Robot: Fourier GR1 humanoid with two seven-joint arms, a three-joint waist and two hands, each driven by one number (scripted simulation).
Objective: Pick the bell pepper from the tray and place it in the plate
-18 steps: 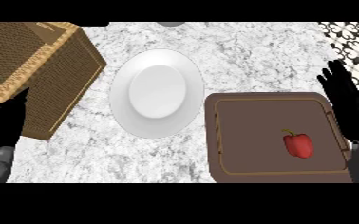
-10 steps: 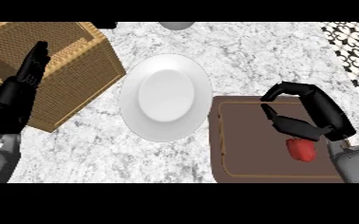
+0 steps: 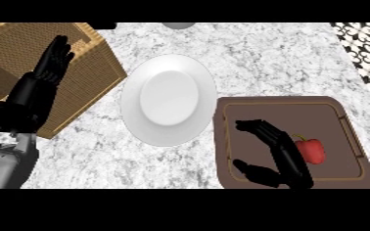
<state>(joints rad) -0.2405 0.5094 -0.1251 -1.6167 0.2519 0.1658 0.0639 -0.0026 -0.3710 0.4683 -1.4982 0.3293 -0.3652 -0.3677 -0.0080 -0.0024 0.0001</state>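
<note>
Entries run left to right. At the left edge you have the left hand, fingers straight, held together and pointing to the far side. It rests idle over a woven basket, whose left part it hides and whose contents you cannot make out. Centre: the white plate lies on the marbled counter with nothing on it, so you can count the placing as not done. At the far edge above the plate is a grey object, cut off, so you cannot tell what it is. Right of the plate, and just beside it, is the brown tray, its near edge running out of view. Over the tray's middle is the right hand, fingers lightly bent and set well apart from the thumb, holding nothing. Right of that hand the red bell pepper lies on the tray floor, its left side hidden behind the hand, so you cannot tell whether the two touch. Far right corner: a patterned surface, mostly out of view. Your tally: the reach to the tray looks made; the grasp, the lift, the carry left to the plate and the release are all left.
</note>
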